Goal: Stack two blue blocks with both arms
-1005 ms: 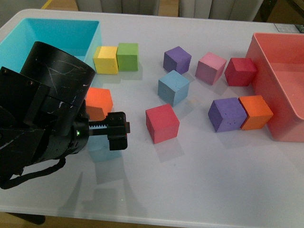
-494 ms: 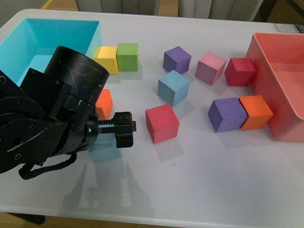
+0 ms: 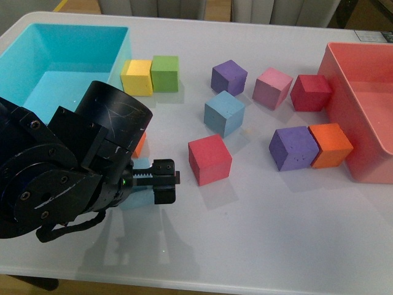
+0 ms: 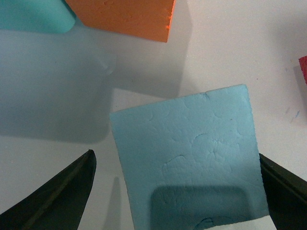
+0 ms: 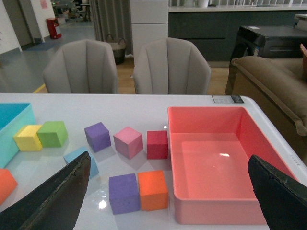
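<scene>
Blue block [image 4: 187, 158] near-left on worktop [image 3: 276, 233], just near of orange cube [image 4: 124, 17], sat between the spread-open fingers of left tool [image 3: 163, 182], not clamped yet. Other blue block [image 3: 224, 113] mid-worktop, just far of red cube [image 3: 209, 160]. Right tool [image 5: 170, 201] wide open, holding nothing.

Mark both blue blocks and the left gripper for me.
Centre blue block [image 3: 224, 113], front view, on its top face.
Near blue block [image 4: 192, 153], left wrist view, on its top face.
Left gripper [image 3: 164, 180], front view, midway between its fingertips.
</scene>
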